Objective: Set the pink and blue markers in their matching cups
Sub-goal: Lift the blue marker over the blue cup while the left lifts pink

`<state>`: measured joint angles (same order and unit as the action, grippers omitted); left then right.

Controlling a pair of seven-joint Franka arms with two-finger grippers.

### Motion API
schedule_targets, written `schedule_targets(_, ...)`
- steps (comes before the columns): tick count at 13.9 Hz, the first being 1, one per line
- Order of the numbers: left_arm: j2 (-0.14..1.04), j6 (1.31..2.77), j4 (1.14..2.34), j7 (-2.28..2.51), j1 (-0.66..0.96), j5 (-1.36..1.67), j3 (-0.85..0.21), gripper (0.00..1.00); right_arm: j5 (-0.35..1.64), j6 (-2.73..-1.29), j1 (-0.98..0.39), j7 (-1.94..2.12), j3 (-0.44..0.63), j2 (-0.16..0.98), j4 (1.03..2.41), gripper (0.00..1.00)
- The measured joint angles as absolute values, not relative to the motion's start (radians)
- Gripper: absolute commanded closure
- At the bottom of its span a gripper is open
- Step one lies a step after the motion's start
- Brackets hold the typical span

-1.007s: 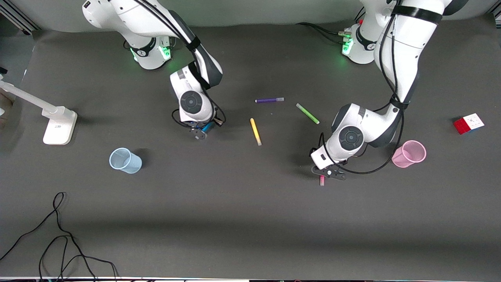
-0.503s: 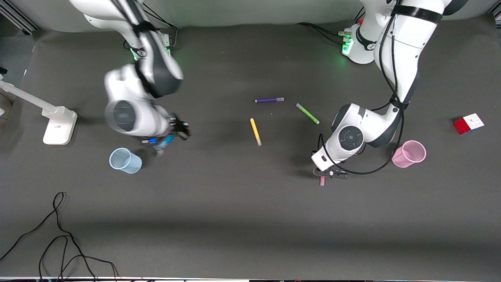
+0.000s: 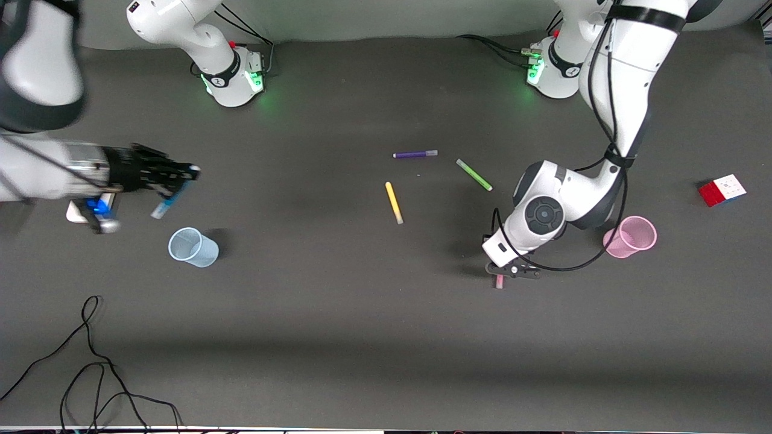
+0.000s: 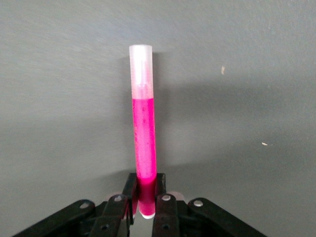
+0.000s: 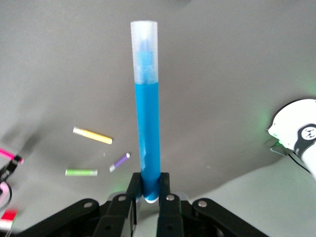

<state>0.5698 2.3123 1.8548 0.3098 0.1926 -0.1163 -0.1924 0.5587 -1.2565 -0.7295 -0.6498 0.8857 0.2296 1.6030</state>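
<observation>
Two markers are in hand, one per arm. The right gripper (image 3: 175, 184), jaws clamped on the base of the slim cyan-blue marker with a pale cap (image 3: 167, 204), has swung within the last second from the table's middle toward the right arm's end. It now hangs over bare mat just farther from the front camera than the pale blue translucent plastic cup (image 3: 192, 247). In the right wrist view, the blue marker (image 5: 146, 113) stands out straight from the jaws. The drop appears close, needing only a short move to bring the marker over the cup's mouth.

The left gripper (image 3: 512, 274) has barely shifted. Its jaws are clamped on the magenta-pink marker with a pale cap (image 4: 143, 128), low over the mat, with the pink translucent cup (image 3: 629, 237) near it toward the left arm's end. Its carry looks barely begun.

A yellow marker (image 3: 394, 202), a purple marker (image 3: 415, 154) and a light-green marker (image 3: 474, 175) lie untouched mid-table.
</observation>
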Motion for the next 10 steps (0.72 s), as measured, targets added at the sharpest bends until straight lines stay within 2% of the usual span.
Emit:
schedule_targets(5,0.434,1.909,1.682,0.302,0.098,-0.041,-0.19,0.98,0.642,-1.171,-0.499,-0.334,0.916,0.275,1.727,1.0)
schedule_targets(10,0.377,1.572,1.516,0.23,-0.083,-0.025,-0.184,1.0,0.763,-1.154,-0.465,-0.204,0.91,0.421,1.754,1.0)
